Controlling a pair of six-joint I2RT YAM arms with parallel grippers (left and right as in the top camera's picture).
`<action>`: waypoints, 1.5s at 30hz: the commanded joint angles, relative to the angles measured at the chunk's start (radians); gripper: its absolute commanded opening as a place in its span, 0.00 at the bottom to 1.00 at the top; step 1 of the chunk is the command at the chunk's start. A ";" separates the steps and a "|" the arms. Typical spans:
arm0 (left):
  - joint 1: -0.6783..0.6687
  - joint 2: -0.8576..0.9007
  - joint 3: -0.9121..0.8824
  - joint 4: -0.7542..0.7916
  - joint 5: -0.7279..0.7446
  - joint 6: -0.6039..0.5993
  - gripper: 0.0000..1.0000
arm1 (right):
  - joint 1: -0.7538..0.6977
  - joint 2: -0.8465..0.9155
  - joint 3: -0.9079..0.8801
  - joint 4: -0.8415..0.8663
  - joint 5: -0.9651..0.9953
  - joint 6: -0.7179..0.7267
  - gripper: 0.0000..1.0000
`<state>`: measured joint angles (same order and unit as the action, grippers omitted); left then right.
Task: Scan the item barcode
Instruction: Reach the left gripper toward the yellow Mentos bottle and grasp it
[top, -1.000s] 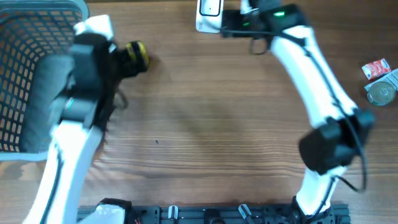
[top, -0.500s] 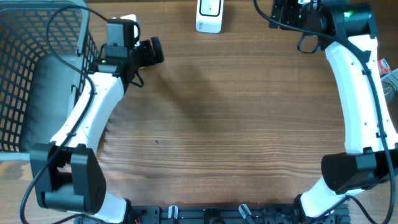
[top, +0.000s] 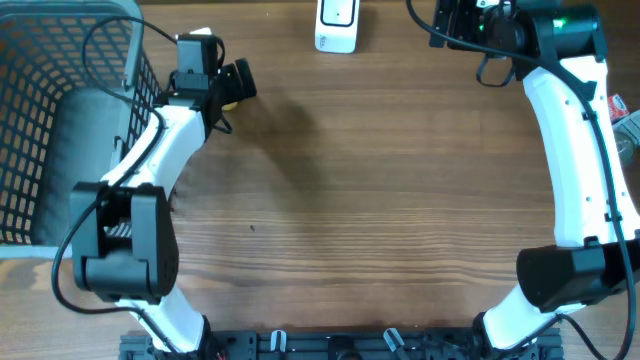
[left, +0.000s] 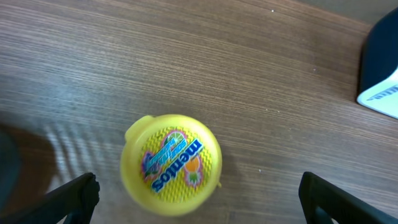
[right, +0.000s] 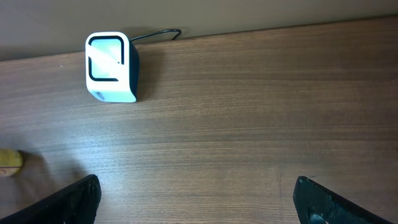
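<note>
Hovering over the far left part of a wooden table (top: 400, 200), the left gripper (left: 198, 199) looks down at a slant on a small round yellow candy tub (left: 172, 163). Its two black fingertips show at the bottom corners of the wrist view. They are spread as wide as they go, one on each side of the tub and clear of it, with nothing held.

The tub stands upright on the wood, lid up. The lid is dimpled, carries a colourful Mentos logo, and has a small tab at one edge. A grey plastic basket (top: 50, 120) sits just to the left of that arm.

The white barcode scanner (top: 337, 25) stands at the far edge of the table, near the middle. Its dark-framed window shows in the right wrist view. The right gripper (right: 198, 199) hangs to the right of the scanner, well apart from the tub, with its jaws also fully spread and empty.

The tub is probably light, stiff plastic with smooth, curved, rather slippery sides. The safest hold looks to be across the body below the lid, squarely through the middle, since an off-centre pinch could squirt it sideways. Squeezing the lid itself might pop it open.

No barcode is visible from above. It is likely on the side label or the base, so the fingers should leave as much of the side as possible uncovered.
</note>
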<state>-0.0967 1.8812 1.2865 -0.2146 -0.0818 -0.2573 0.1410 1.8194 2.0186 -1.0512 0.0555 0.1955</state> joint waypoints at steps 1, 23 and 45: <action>0.006 0.030 0.002 0.033 -0.013 -0.013 1.00 | 0.006 0.010 0.002 -0.001 -0.013 -0.012 1.00; 0.016 0.122 0.002 0.119 -0.043 -0.012 0.47 | 0.006 0.010 0.002 -0.003 -0.012 -0.012 1.00; 0.046 0.184 0.002 0.200 0.031 -0.013 0.99 | 0.006 0.010 0.002 -0.008 -0.013 -0.012 1.00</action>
<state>-0.0540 2.0480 1.2869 -0.0189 -0.1005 -0.2680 0.1410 1.8194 2.0186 -1.0561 0.0525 0.1955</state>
